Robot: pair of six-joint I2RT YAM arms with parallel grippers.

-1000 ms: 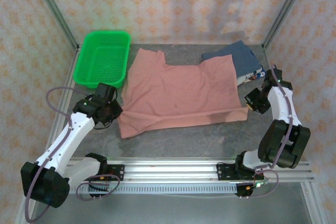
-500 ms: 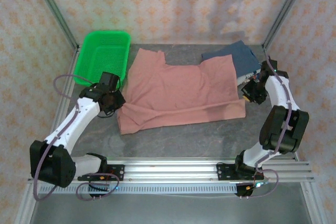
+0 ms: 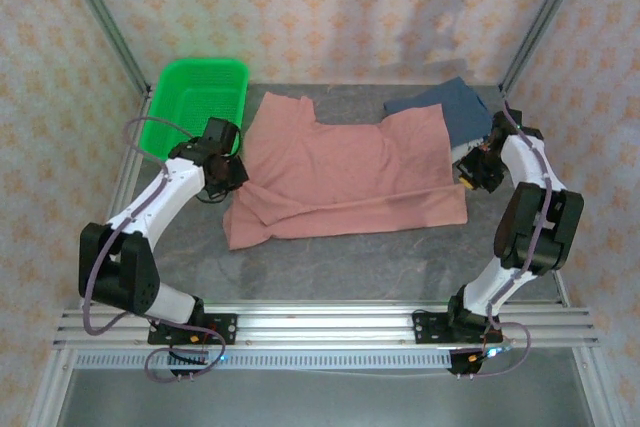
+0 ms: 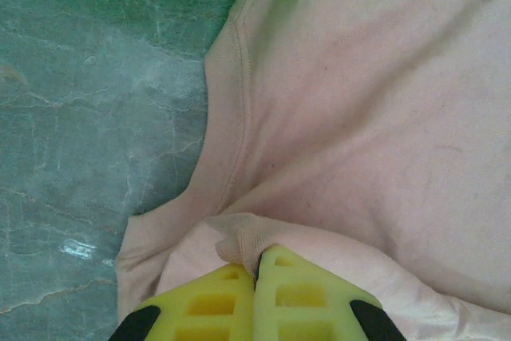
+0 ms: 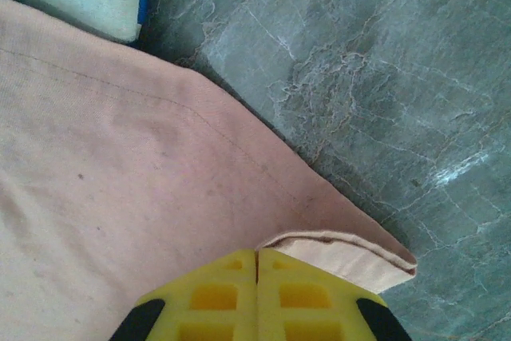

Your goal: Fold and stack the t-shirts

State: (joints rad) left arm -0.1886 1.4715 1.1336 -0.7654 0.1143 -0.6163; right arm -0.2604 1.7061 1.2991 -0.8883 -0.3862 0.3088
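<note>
Pinching the hem of one soft pink t-shirt (image 3: 340,167), the left gripper (image 4: 257,265) and right gripper (image 5: 256,257) are clamping tight; one blue t-shirt (image 3: 455,107) and one green mesh basket (image 3: 195,112) are flanking it.

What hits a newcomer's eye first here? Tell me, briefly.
The salmon-pink t-shirt lies spread mid-table, its near edge turned over in a fold. Its near corners are pinched: left gripper and right gripper are both shut on it. A bright green basket sits far left.
</note>
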